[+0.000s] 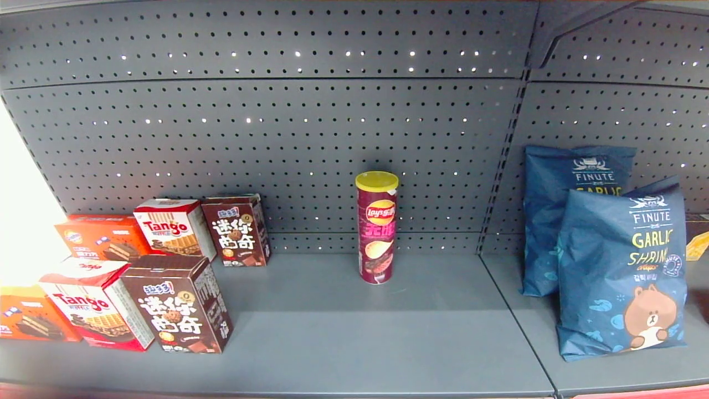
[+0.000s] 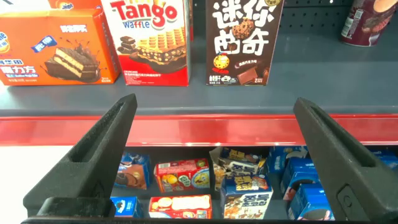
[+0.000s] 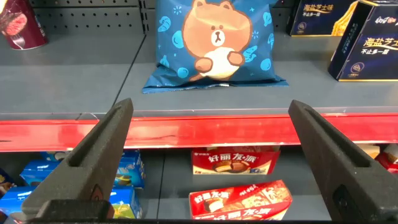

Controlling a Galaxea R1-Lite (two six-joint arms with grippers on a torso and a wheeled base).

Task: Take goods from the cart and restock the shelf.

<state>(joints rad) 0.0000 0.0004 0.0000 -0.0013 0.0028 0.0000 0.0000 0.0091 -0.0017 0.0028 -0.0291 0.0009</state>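
I read left tool wide at shelf edge | right tool wide too | chip can upright on shelf

Your left end effector stands wide open, its two dark fingers spread far apart, one at each side of its wrist view. Your right end effector matches it, with its fingers splayed just as wide. Both wrists sit roughly level, pointing straight ahead.

The shelf is matt painted metal, the boxes glossy printed cardboard.
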